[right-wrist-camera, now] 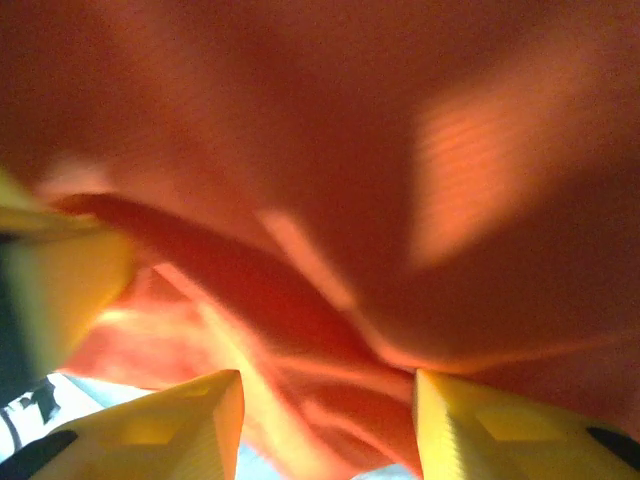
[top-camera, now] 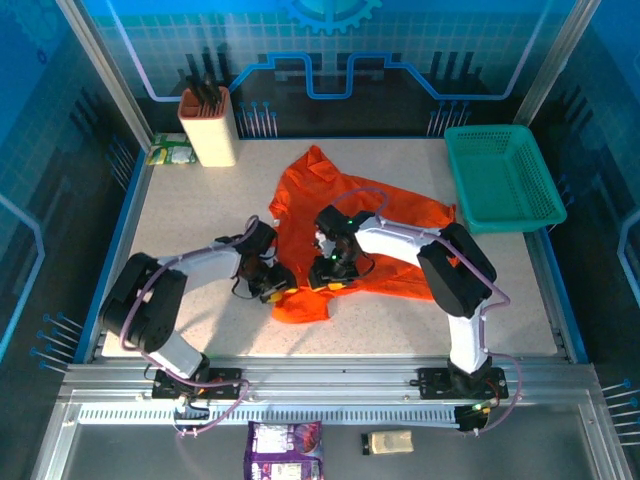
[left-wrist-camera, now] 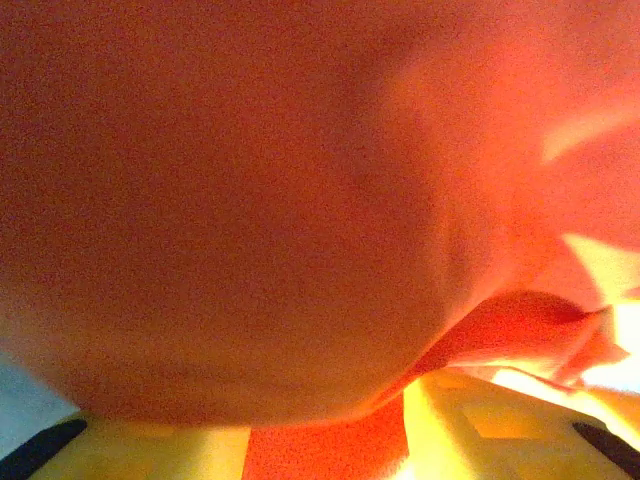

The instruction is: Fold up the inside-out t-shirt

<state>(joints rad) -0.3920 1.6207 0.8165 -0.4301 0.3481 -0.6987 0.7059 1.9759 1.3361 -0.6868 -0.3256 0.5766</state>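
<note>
Loosely rumpled soft orange t-shirt (top-camera: 310,195), speckled table (top-camera: 200,210)

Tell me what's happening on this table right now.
The robot is handling an orange-red t-shirt that lies crumpled, not folded, on the table. The left claw sits at the shirt's near left edge and the right claw is down at its near edge. In both wrist views the yellow fingers stand apart with loose cloth between them, so neither looks clamped.
</note>
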